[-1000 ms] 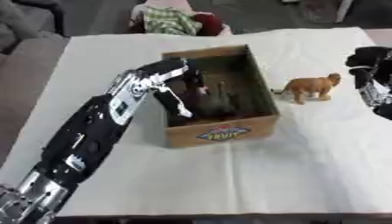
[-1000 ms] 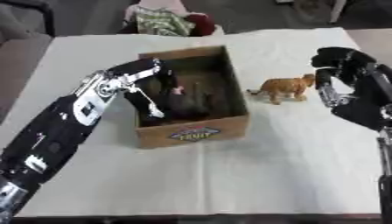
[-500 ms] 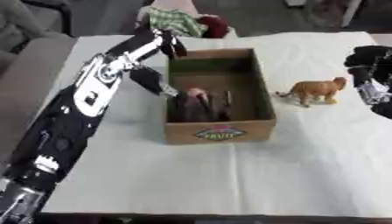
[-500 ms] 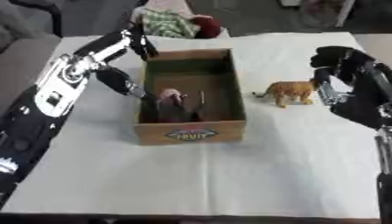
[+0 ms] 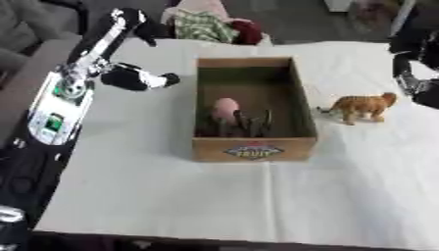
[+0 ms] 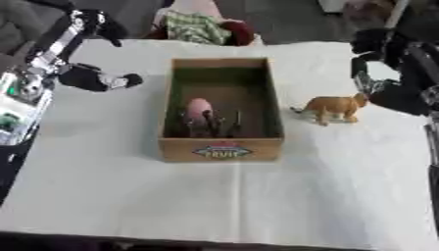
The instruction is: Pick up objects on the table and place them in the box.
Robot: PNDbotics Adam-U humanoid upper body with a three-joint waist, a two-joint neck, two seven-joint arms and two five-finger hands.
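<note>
Standing right of the box, the tiger figure is being seen crosswise, head pointing away from it; right hand grip indiscernible.

The cardboard box stands on the table near its middle, its labelled short wall toward the robot. Inside it, toward the near end, a rounded toy lies left of some dark upright pieces; what those are cannot be told. The toy lion stands on the table just right of the box, apart from its wall. Left of the box, the left hand hangs over the table, outside the box. The right hand is right of the lion and a little behind it. A heap of cloth things lies beyond the table's far edge, behind the box.
</note>
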